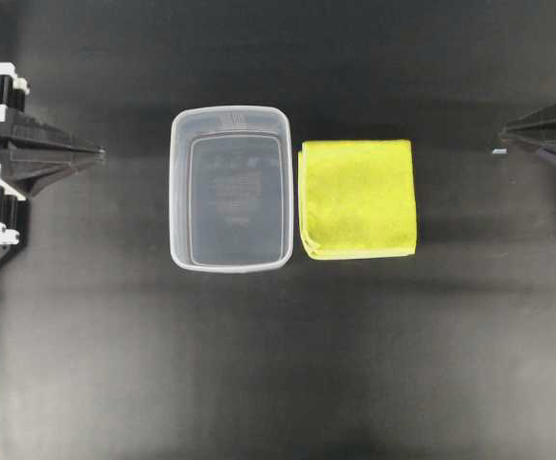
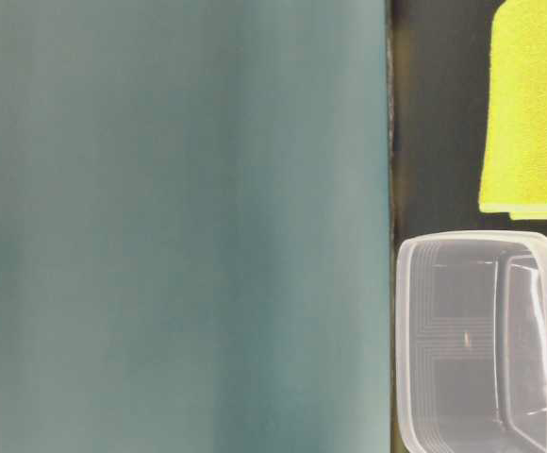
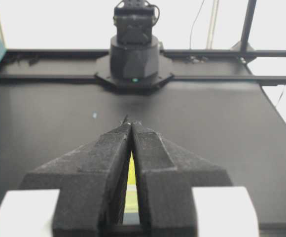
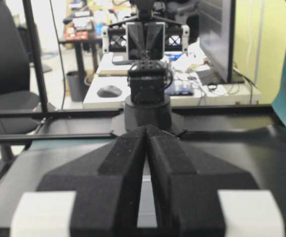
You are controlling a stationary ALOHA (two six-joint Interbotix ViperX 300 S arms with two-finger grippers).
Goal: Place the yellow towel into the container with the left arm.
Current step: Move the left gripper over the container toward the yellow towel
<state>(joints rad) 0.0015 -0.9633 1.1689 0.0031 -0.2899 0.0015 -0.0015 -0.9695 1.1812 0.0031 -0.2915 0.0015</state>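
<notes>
Yellow towel (image 1: pixel 359 198): I see a bright yellow cloth, folded into a near square, lying flat on the black table (image 1: pixel 278 364) just right of centre in the overhead frame. Its weave looks soft and finely textured. Layered edges show along the left side and bottom, where a thin lighter band runs under the top layer.

Towel, low view: in the table-level view it fills the upper right corner (image 2: pixel 533 104), with the same stacked edge along its lower border.

Container (image 1: pixel 230 189): clear colourless tub with rounded corners and a thin rim, sitting upright just left of centre overhead. Nothing is inside that I can make out; the dark table shows through its base.

Towel vs container: side by side, the towel's left edge right beside the tub's right rim. I cannot tell if they touch.

Left gripper (image 1: pixel 101 150): at the left edge of the overhead frame, well apart from the tub. In my left wrist view the 2 black foam fingers (image 3: pixel 103 163) are pressed together at the tips, holding nothing; a sliver of yellow shows through the slit lower down.

Right gripper (image 1: pixel 500 134): at the right edge overhead, well apart from the towel. Its 2 fingers (image 4: pixel 182 168) meet at the tips, pinching nothing.

Teal panel (image 2: pixel 179 226): blurred, covering the left 2 thirds of the table-level view.
</notes>
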